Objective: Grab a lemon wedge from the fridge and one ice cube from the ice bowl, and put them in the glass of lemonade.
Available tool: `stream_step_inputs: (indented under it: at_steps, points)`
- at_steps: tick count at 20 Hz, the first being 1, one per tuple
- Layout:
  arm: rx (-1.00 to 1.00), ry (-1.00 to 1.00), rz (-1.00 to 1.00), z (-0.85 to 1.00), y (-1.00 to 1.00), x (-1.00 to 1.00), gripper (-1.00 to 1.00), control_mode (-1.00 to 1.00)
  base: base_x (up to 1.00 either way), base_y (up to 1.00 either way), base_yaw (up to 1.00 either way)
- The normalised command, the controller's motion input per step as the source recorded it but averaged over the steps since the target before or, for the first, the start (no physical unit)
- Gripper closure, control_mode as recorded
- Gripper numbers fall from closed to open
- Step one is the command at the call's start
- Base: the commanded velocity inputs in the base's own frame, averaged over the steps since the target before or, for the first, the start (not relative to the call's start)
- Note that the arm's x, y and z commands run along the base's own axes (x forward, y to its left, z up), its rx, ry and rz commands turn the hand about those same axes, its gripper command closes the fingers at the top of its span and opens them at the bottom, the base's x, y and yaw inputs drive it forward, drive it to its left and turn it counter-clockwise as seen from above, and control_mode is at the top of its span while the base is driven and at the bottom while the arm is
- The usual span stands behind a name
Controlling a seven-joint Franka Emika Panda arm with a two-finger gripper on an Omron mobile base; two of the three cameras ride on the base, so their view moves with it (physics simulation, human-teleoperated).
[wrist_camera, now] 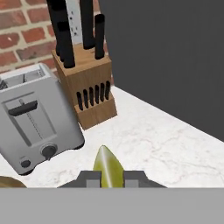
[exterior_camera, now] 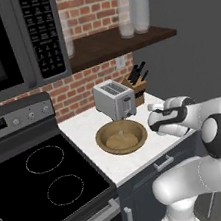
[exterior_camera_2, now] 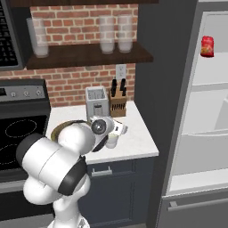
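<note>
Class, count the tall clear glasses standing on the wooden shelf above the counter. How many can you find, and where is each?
3. One glass stands at the shelf's left end, near the microwave. Two more, glass and glass, stand side by side toward its right end, above the knife block. None appears hidden.

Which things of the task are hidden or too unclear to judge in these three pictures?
- Glass of lemonade: right base view, mostly behind the arm; its liquid is hidden.
- Ice bowl: left base view, single ice cubes are too small to tell.
- Lemon wedge: hand view, its lower part is cut off between the jaws.
- Fridge: right base view, its right side is cut by the edge.
</note>
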Motion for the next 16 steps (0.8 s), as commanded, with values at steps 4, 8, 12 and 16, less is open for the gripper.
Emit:
stream_step_inputs:
  at_steps: [4, 8, 12, 16]
  points:
    - [0.00, 0.03, 0.00, -0.19, 0.01, 0.14, 1.00, -1.00, 0.00, 0.00, 0.00]
    - [0.00, 0.02, 0.00, -0.21, 0.03, 0.08, 1.00, -1.00, 0.00, 0.00, 0.00]
    - [0.00, 0.01, 0.00, -0.23, 0.03, 0.02, 1.00, -1.00, 0.00, 0.00, 0.00]
    - [0.00, 0.00, 0.00, -0.16, 0.00, 0.10, 1.00, -1.00, 0.00, 0.00, 0.00]
